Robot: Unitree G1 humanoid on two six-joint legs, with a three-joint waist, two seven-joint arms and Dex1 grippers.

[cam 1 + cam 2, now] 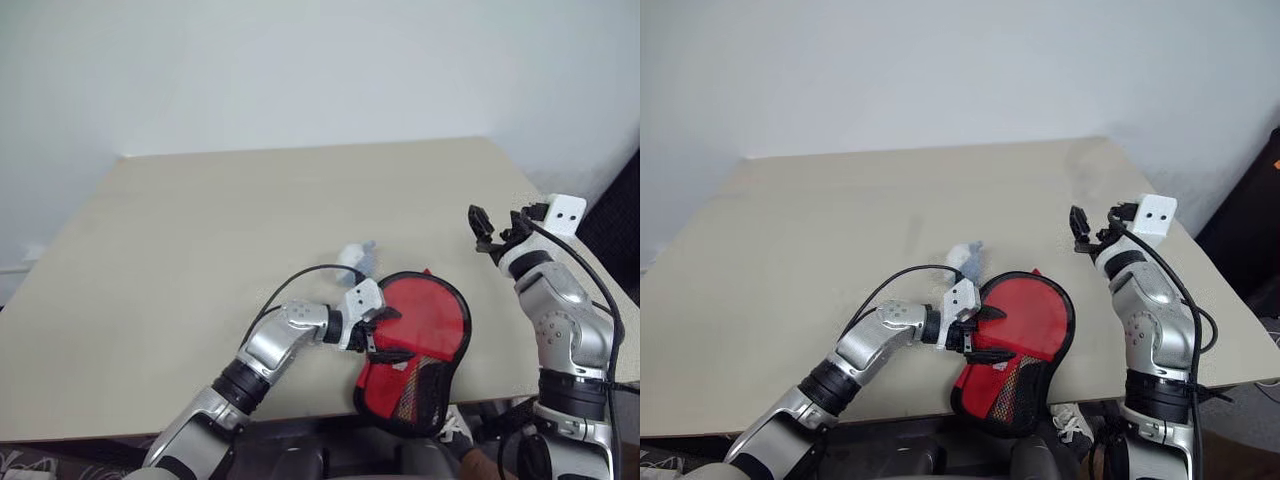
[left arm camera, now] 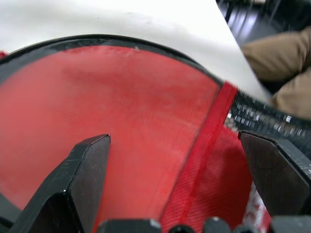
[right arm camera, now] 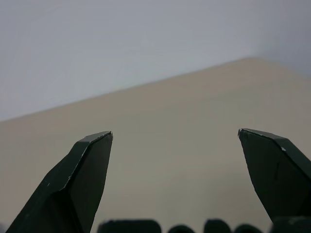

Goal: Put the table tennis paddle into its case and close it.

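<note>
The red case [image 1: 432,318] with black trim lies flat near the table's front edge, its mesh-sided narrow end reaching past the edge. My left gripper [image 1: 392,335] hovers open over the case's left side, one finger on either side of a strip of its red face [image 2: 121,97]; nothing is gripped. Off to the right, my right gripper [image 1: 498,225] is raised above the table, open and empty, pointing toward the far wall [image 3: 146,48]. The table tennis paddle is hidden from view.
A small white and pale-blue crumpled thing sits just behind the case. The beige table [image 1: 200,230] stretches wide to the left and back. A person's tan trouser leg [image 2: 284,63] and a white shoe [image 1: 1070,420] show below the front edge.
</note>
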